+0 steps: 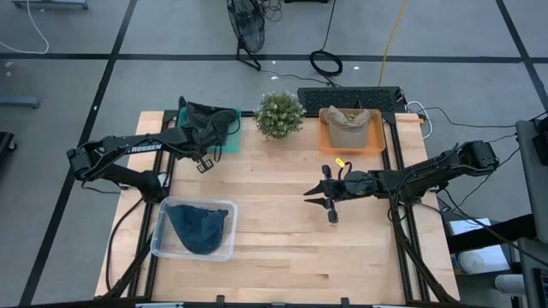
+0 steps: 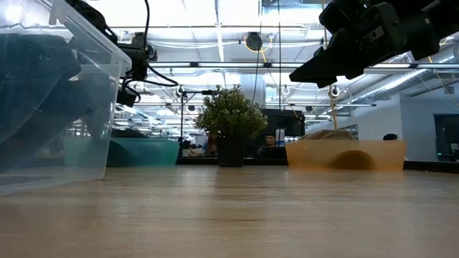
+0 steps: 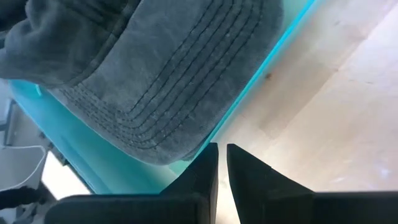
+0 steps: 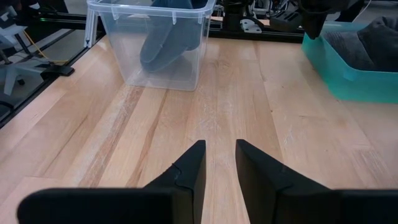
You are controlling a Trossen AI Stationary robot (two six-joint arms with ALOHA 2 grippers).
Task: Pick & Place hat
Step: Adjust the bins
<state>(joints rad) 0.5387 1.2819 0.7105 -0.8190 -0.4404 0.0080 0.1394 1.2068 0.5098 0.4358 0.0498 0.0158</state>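
a potted plant stands on the wooden table, a keyboard behind it.

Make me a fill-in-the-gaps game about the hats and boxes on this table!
1. The blue hat lies in the ____ box.
2. The tan hat sits in the ____ tray.
3. The dark grey hat rests in the ____ tray.
4. Between the two trays stands a small ____.

Missing words: clear; orange; teal; plant

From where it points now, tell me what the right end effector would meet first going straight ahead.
Probably the clear bin holding a blue hat; only bare table lies before the right end effector.
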